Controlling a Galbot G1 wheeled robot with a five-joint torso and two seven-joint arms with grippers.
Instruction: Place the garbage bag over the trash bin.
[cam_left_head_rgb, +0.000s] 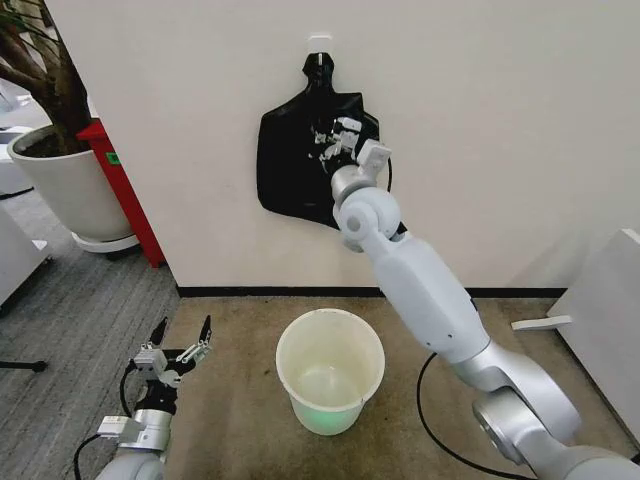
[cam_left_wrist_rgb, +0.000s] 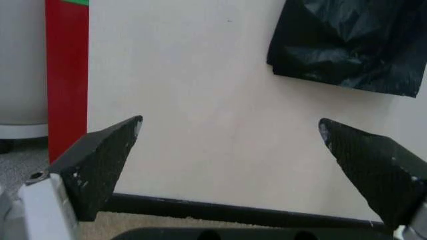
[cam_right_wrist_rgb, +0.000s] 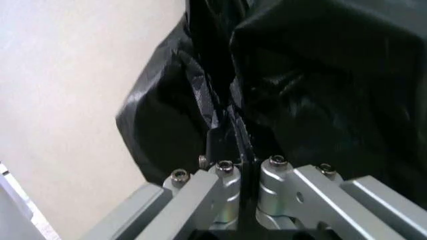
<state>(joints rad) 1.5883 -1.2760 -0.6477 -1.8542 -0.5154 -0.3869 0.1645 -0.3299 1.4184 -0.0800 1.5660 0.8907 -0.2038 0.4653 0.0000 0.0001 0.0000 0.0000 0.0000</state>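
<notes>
**Right tool pinches hanging black bag above bin**

A cream-white trash bin (cam_left_head_rgb: 330, 370) stands on the carpet by a pale wall. Above the bin, a black garbage bag (cam_left_head_rgb: 295, 165) hangs from a wall hook (cam_left_head_rgb: 319, 42). The right tool (cam_left_head_rgb: 333, 138) is raised against the bag, its fingers (cam_right_wrist_rgb: 227, 145) closed on a fold of plastic. Left of the bin, low, the left tool (cam_left_head_rgb: 182, 343) hangs wide open, holding nothing.

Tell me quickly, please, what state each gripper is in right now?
Left gripper: open, holding nothing, low beside the trash bin.
Right gripper: shut on a fold of the garbage bag hanging on the wall.
</notes>
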